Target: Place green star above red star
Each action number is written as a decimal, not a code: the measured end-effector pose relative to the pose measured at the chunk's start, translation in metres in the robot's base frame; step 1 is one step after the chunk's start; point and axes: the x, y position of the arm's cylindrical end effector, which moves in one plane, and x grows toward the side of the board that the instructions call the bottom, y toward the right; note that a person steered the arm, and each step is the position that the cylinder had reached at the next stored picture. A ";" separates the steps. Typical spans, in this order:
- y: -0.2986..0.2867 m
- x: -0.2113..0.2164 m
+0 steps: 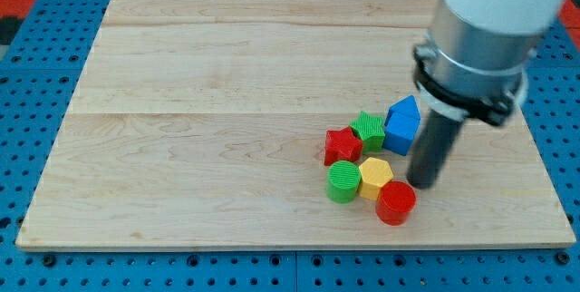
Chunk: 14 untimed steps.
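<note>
The green star point(369, 130) lies just up and to the right of the red star point(343, 145), touching it, near the middle right of the wooden board point(227, 102). My tip point(422, 184) is to the right of both stars, below the blue block point(403, 121) and just up and right of the red cylinder point(396, 203). It stands apart from the green star, with the yellow hexagon point(375, 177) to its left, below the stars.
A green cylinder point(343, 181) sits below the red star, next to the yellow hexagon. The blocks form one tight cluster. The arm's large white and grey body point(485, 29) hangs over the board's upper right. Blue pegboard surrounds the board.
</note>
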 end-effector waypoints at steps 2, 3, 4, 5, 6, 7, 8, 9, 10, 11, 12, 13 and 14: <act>-0.083 0.002; -0.121 -0.022; -0.096 -0.022; -0.082 -0.035; -0.081 -0.059; -0.059 -0.072; -0.050 -0.076; -0.025 -0.083; -0.013 -0.101; -0.019 -0.143; -0.078 -0.180; -0.087 -0.192; -0.117 -0.191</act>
